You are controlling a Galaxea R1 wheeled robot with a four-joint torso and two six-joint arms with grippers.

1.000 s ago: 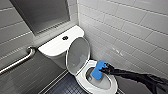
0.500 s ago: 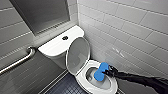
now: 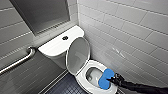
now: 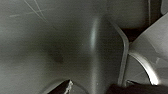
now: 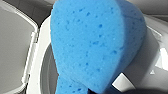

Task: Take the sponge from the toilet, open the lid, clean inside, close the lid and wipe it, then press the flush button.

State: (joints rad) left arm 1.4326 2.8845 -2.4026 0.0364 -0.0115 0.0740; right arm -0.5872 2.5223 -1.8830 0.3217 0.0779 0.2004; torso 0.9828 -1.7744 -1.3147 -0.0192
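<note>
Lid point(image 3: 78, 55) is up, standing nearly upright and leaning back toward the tank point(image 3: 56, 46), and the oval bowl of the toilet point(image 3: 83, 81) is wide open. The right gripper point(image 3: 115, 80) reaches in from the near right on its black arm. Its jaws are clamped on the narrow middle of the sponge point(image 3: 106, 78), closed down to the sponge's thickness. The bright blue sponge sits at the right side of the bowl, lapping over the inner edge of the rim, with one end pointing down into the bowl. Whether it actually presses on the ceramic, I cannot tell.

From the right wrist, the sponge point(image 5: 95, 45) looms large and pitted, with the white rim just behind it and the raised lid point(image 5: 12, 50) beyond.

The dark round flush button point(image 3: 65, 38) sits in the middle of the tank top, well apart from the gripper. A metal grab bar point(image 3: 18, 62) runs along the left wall, white tiles point(image 3: 130, 30) cover the right wall, and dark floor tiles point(image 3: 65, 87) lie beside the bowl.

As for the left gripper, I cannot tell how its jaws stand: its wrist camera shows close grey curved surfaces.
</note>
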